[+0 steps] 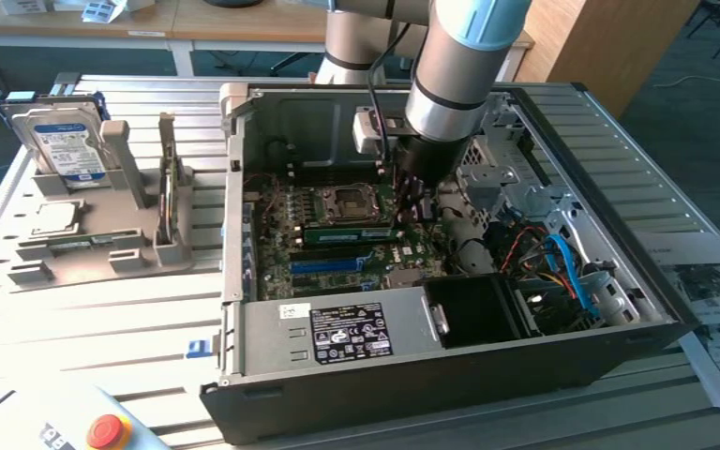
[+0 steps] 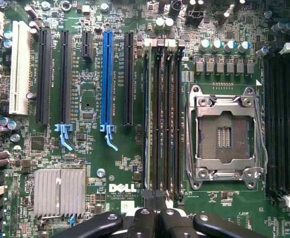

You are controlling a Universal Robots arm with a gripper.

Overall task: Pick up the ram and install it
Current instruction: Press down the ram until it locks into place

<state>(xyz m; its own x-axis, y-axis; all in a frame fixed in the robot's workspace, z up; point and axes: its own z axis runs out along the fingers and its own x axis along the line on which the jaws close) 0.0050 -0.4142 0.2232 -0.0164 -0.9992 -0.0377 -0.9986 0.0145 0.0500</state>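
The ram, a slim green stick, stands on edge in a memory slot beside the empty processor socket inside the open computer case. My gripper hangs over the end of the stick nearer the exterior view's right. In the wrist view the gripper is shut, its dark fingertips pressed together right over one end of the row of memory slots. Whether the tips touch the stick I cannot tell.
A grey holder at the exterior view's left carries a silver hard drive and a small square chip. Cables and the drive cage crowd the case on the exterior view's right. A red stop button sits at the front.
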